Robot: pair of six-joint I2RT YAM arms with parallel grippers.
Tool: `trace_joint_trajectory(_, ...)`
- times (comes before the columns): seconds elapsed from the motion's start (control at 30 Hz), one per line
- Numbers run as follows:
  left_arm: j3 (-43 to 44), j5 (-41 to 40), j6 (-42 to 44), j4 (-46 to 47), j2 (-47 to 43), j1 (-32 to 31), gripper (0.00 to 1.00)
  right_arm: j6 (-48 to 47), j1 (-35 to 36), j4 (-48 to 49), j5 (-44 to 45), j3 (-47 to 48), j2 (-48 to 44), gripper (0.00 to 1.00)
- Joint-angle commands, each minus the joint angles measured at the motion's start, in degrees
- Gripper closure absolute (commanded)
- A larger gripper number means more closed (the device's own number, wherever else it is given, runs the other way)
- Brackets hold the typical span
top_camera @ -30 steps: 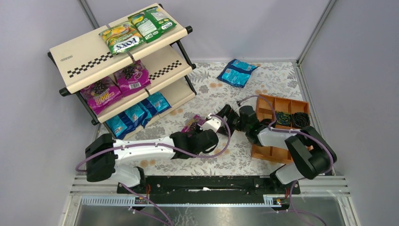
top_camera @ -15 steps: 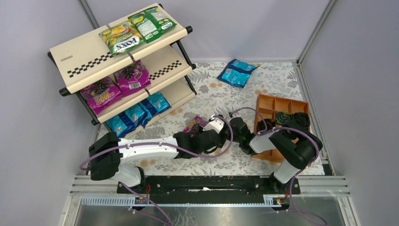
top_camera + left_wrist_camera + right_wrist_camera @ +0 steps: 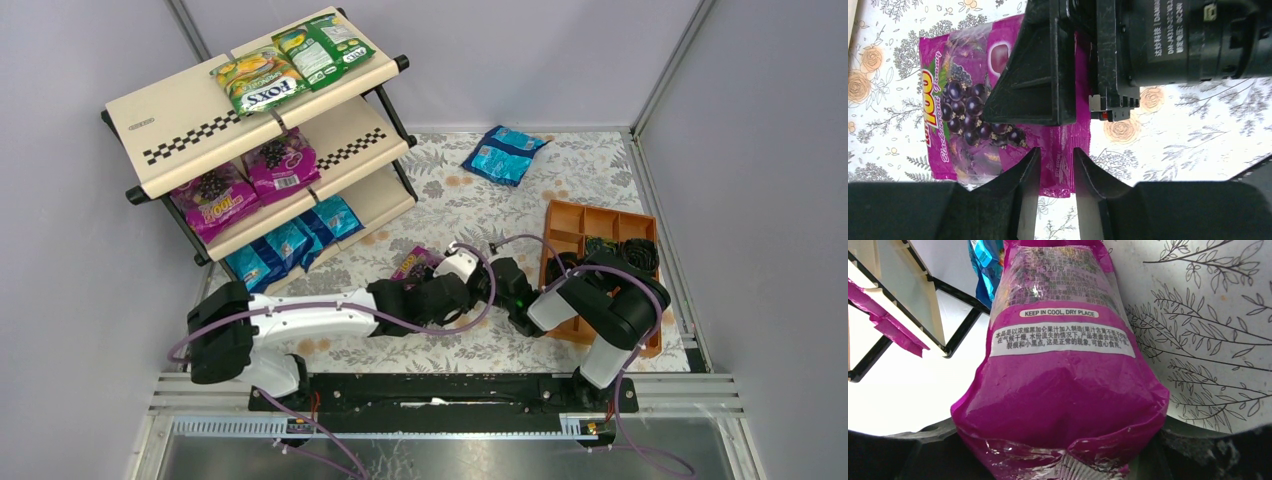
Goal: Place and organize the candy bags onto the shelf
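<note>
A magenta candy bag [image 3: 413, 265] with dark berries and a yellow "100" lies low over the floral table between my two grippers. In the left wrist view its printed face [image 3: 963, 100] shows, and my right gripper's black finger [image 3: 1033, 85] lies across it. My left gripper [image 3: 1055, 150] is narrowly open, its tips astride the bag's sealed corner. My right gripper [image 3: 1063, 460] is closing on one crumpled end of the bag [image 3: 1063, 380], whose back label faces that camera. The shelf [image 3: 180, 125] stands at the far left with green, magenta and blue bags on its tiers.
A blue candy bag [image 3: 505, 153] lies on the table at the far middle. An orange-brown compartment tray [image 3: 560, 215] with black coiled items [image 3: 620, 250] sits at the right, beside my right arm. The shelf's black frame [image 3: 963, 330] shows beyond the magenta bag.
My right arm has moved slightly left and drawn closer to my left gripper at the magenta bag. My left arm has shifted slightly right.
</note>
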Motion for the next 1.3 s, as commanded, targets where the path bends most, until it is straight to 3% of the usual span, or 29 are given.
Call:
trace_joint_trajectory(0.0, 1.16, 0.91, -0.90, 2.38, -5.37, -0.06, 0.62, 0.90, 0.44, 6.71, 2.94, -0.60, -0.19, 0.31)
trace_joint_trajectory(0.1, 2.48, 0.37, -1.26, -0.38, -9.25, -0.06, 0.57, 0.19, 0.40, 6.57, 3.01, -0.56, -0.34, 0.34)
trace_joint_trajectory(0.37, 4.32, -1.98, -0.88, -3.84, -24.95, -0.06, 0.27, -1.64, 0.39, 5.51, 2.77, -0.05, -1.83, 0.40)
trace_joint_trajectory(0.5, 3.98, -5.64, -0.38, -4.60, -34.16, -0.06, 0.16, -5.80, 0.43, -1.71, 2.08, 2.50, -6.45, 0.42)
trace_joint_trajectory(0.67, 5.50, -7.66, -1.77, -5.99, -45.13, -0.06, 0.11, -12.78, 0.39, -16.17, 3.87, 7.60, -16.66, 0.42)
trace_joint_trajectory(0.8, 6.53, -7.82, -1.69, -5.74, -53.31, -0.06, 0.10, -16.40, 0.39, -22.89, 2.39, 14.45, -19.59, 0.42)
trace_joint_trajectory(0.93, 6.17, -8.18, -0.74, -6.06, -57.76, -0.06, 0.08, -17.70, 0.40, -25.27, -0.28, 22.86, -19.28, 0.44)
trace_joint_trajectory(1.27, 7.06, -6.29, -2.91, -10.61, -61.32, -0.06, 0.03, -17.42, 0.31, -26.96, 2.31, 42.62, -13.47, 0.44)
